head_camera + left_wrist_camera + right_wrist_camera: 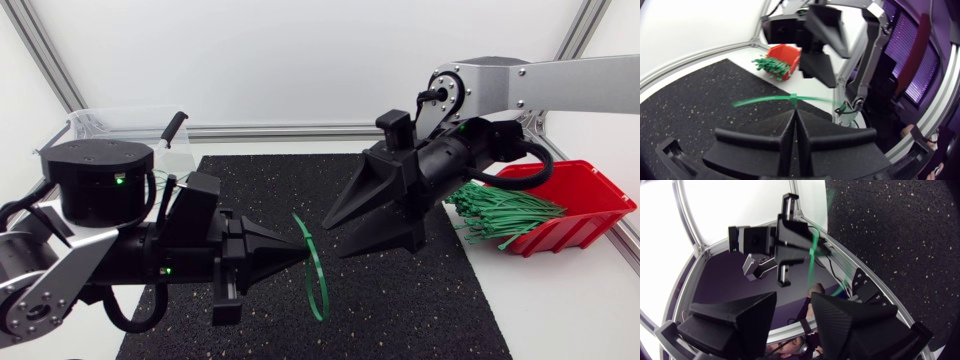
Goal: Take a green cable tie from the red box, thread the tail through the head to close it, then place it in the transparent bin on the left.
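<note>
Green cable tie [318,270], looped, pinched by clenched left gripper [300,255] over black mat [400,300]. Right gripper [338,238] nearby, fingers [368,195] spread, empty. Seen only from overhead: clear bin [100,125] behind left arm [100,180].

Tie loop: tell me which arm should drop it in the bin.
Left. The left gripper is shut on the tie, and the bin lies on that side; the right gripper is open, holding nothing.

The left claw [796,112] pinches a green cable tie [793,98] at its tips, the red box [786,53] well ahead.
</note>
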You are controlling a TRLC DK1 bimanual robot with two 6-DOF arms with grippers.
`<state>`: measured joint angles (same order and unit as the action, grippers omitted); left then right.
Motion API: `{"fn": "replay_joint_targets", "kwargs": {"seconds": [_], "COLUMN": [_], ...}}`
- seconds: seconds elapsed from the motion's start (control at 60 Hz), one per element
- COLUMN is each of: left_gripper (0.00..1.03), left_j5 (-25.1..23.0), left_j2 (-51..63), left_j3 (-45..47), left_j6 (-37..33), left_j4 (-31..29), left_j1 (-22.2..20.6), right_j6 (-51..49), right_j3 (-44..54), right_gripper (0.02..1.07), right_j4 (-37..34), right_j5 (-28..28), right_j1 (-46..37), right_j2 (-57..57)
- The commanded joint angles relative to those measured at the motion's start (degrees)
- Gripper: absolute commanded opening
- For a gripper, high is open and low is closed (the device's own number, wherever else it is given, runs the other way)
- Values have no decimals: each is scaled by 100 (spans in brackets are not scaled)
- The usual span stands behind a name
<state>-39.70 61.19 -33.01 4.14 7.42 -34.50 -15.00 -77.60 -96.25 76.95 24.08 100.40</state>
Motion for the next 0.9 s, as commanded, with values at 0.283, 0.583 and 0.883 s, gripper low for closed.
{"fn": "replay_joint_targets", "kwargs": {"seconds": [0.283, 0.583, 0.883], "left_gripper": [4, 4, 7], "left_j5": [745, 1738, 2898], "left_j2": [-46, -63, 789], "left_j3": [-583, -1251, -2209], "left_j6": [-704, -1021, -713], "left_j4": [-1586, -1902, -100], "left_j1": [1991, 3336, 4566], "right_j6": [1035, 2784, 2872], "right_j3": [175, 1195, 1740], "right_gripper": [103, 103, 103], "right_j4": [827, 4114, 5028], "right_j5": [-1191, -3915, -5243], "right_j1": [-878, -1239, -1203], "right_j2": [-152, -1233, -2323]}}
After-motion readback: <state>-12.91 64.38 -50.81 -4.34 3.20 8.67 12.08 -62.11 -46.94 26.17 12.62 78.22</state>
